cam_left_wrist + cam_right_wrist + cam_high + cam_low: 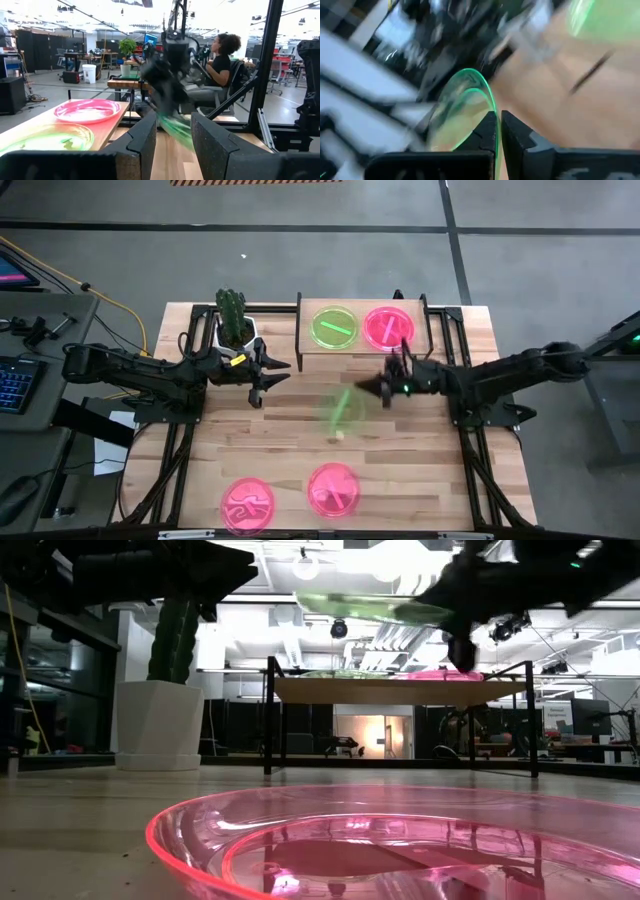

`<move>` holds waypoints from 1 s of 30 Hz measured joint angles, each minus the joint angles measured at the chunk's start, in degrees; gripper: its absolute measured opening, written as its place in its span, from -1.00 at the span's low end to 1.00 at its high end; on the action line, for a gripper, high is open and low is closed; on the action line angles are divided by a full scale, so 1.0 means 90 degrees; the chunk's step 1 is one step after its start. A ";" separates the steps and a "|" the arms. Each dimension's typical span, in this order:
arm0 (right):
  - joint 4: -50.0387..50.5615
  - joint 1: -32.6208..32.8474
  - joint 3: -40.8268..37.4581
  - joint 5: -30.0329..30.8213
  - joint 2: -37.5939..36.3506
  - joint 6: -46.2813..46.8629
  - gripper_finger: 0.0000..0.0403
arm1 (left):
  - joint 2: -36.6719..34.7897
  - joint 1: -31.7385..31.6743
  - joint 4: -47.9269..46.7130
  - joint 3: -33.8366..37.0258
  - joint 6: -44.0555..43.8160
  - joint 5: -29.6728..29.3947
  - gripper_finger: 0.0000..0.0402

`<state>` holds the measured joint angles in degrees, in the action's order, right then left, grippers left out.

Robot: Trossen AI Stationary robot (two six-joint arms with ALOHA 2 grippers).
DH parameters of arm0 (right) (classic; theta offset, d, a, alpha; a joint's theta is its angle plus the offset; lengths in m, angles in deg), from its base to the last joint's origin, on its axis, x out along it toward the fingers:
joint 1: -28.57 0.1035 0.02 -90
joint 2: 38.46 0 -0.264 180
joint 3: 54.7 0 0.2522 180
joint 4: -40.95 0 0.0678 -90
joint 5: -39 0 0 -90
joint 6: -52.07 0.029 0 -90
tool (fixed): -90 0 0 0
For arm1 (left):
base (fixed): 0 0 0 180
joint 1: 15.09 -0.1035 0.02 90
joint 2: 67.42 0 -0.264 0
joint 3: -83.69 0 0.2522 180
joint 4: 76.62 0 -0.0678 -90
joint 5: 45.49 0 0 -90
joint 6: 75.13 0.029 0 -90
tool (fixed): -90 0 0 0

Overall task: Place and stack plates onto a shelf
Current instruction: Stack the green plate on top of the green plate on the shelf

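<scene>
A gripper (462, 640) is reaching in from above, holding a green plate (372, 606) by its rim; the plate is hanging tilted, level with the gripper and out to its side. Just below the gripper the shelf (400, 690) is carrying a green plate (335, 673) and a pink plate (450, 673). Far below, nearest the camera, a pink plate (400, 845) is lying. A pot (160, 725) is standing well off to the side.

blur: green plate (342, 410) smeared | right claw (498, 131) bg streaked | low view: pink plate (420, 845) cut off
</scene>
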<state>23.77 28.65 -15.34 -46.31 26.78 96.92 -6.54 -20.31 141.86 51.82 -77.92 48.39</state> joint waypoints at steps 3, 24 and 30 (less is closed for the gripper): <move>0.0094 -0.0533 0.0572 0.0272 0.0001 -0.0513 -1.00 | 0.0000 0.0000 -0.0002 0.0000 0.0000 0.0000 -0.44; 0.2150 -0.2734 0.2740 0.1447 0.1030 -0.1846 -1.00 | -0.0001 0.0002 -0.0010 0.0000 -0.0007 0.0000 -0.44; 0.1591 -0.2959 0.2738 0.1412 0.1716 -0.1822 -1.00 | 0.0000 0.0001 -0.0012 0.0000 -0.0002 0.0000 -0.44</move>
<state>38.10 2.02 9.30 -33.60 42.22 80.52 -6.54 -20.30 141.75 51.82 -77.94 48.39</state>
